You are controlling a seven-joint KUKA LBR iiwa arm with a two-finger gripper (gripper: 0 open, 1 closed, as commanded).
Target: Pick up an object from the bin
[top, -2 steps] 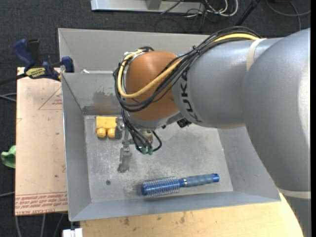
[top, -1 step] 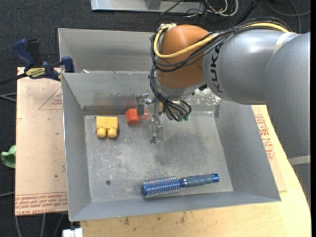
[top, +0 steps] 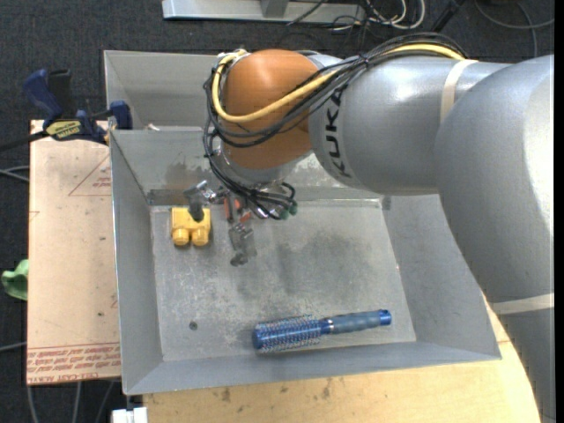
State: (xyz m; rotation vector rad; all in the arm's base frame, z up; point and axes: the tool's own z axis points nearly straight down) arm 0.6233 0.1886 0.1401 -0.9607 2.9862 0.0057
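In the camera view, the gripper (top: 218, 227) hung under the arm's rounded orange cover (top: 264, 104) in the upper left part of the grey metal bin (top: 300, 271), low over the floor. Its fingers (top: 240, 243) stood apart, open, with nothing between them that I could make out. One dark finger came down at the top edge of a small yellow plastic toy (top: 187, 229), and the other pointed at bare floor to the right.

The toy therefore lay just to the left of the midpoint between the fingers, more under the left finger than between the two. It was blocky with rounded knobs, hard and smooth-looking, with no clear long axis. By my judgement, a small shift to the left was needed to straddle it.

Well apart, along the near wall, lay a blue hairbrush (top: 322, 329). Its bristled head was to the left, its slim handle to the right, and its long axis ran nearly parallel to that wall. The bin floor looked scuffed and dull.
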